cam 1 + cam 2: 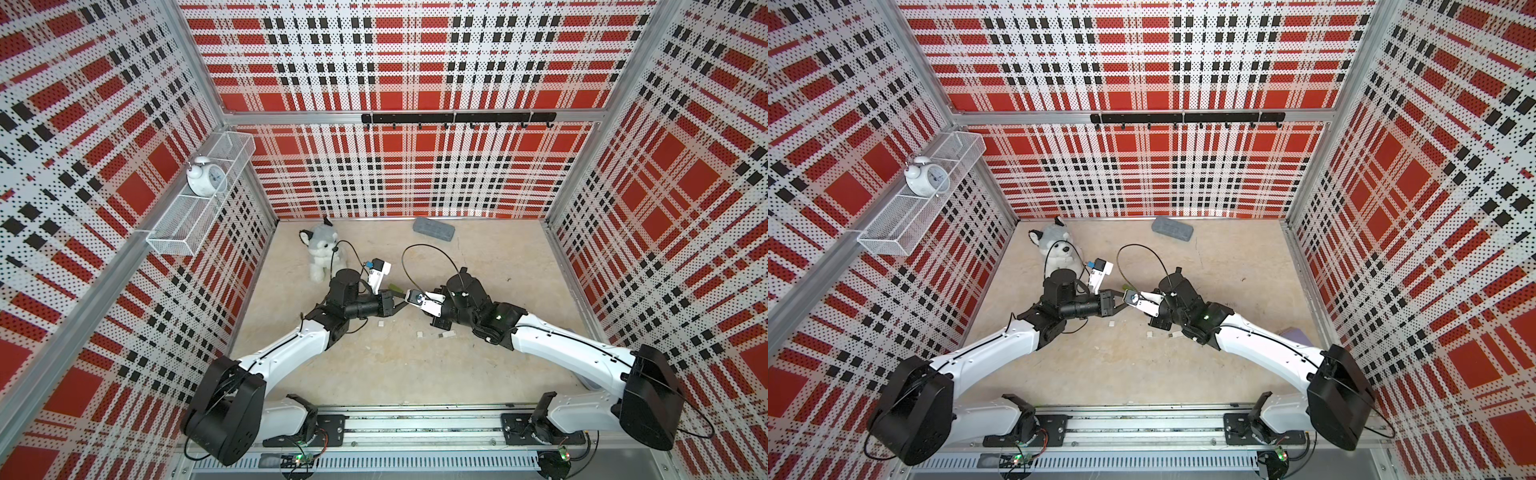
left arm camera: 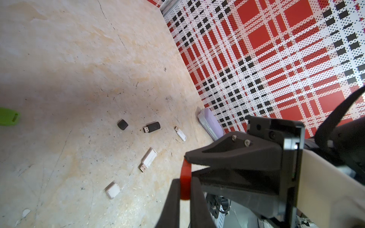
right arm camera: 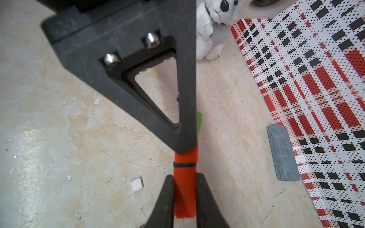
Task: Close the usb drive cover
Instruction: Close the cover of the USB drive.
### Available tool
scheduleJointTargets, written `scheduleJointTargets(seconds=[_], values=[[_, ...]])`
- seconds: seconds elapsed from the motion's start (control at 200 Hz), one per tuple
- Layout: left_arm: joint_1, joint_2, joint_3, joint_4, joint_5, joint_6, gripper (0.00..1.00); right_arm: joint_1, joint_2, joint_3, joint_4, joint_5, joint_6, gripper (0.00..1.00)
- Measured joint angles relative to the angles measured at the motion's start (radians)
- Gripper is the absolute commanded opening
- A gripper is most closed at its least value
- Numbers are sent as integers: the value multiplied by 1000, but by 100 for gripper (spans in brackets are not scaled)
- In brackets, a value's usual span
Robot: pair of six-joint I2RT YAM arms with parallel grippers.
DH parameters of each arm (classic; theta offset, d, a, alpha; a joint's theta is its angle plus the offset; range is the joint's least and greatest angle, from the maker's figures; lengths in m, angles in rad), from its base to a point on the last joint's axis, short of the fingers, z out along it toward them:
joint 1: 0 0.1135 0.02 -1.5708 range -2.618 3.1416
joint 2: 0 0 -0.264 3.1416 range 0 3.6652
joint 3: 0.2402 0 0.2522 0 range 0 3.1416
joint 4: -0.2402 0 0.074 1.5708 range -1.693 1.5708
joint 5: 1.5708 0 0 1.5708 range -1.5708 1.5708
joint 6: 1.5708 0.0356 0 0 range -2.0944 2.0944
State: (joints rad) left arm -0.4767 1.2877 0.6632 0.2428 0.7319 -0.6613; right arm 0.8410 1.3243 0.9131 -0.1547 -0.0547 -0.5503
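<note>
A plush husky (image 1: 322, 249) sits on the beige table (image 1: 374, 374) beyond and to the left of the left gripper (image 2: 184, 184). That gripper's black fingers are pressed onto one end of an orange USB drive (image 3: 186, 156), held above the tabletop between the two arms. A green piece (image 2: 7, 116) lies on the table just beyond the meeting point. The right gripper (image 3: 185, 178) pinches the drive's opposite end, so the two grippers meet nose to nose with the drive bridging them. In the right wrist view a thin dark seam crosses the orange body between the two grips; which half is the cover cannot be told. Loose items lie on the table beneath the grippers and toward the robot's base. They are a black drive (image 2: 152, 127) with a black cap (image 2: 122, 124) apart from it, a white drive (image 2: 149, 159), a white cap (image 2: 112, 190) and a smaller white drive (image 2: 180, 133). A grey case (image 1: 433, 229) rests well beyond the right gripper by the back wall, and a lavender object (image 2: 209, 122) lies against the side wall to that gripper's right.
</note>
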Motion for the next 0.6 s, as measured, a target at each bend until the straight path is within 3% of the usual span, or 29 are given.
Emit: scheduleJointTargets(seconds=[0.281, 0.601], values=[[0, 3, 2, 0, 5, -2, 5, -1, 0, -3, 11, 2, -61, 3], [8, -14, 13, 43, -45, -43, 7, -7, 23, 40, 26, 8, 51, 2]])
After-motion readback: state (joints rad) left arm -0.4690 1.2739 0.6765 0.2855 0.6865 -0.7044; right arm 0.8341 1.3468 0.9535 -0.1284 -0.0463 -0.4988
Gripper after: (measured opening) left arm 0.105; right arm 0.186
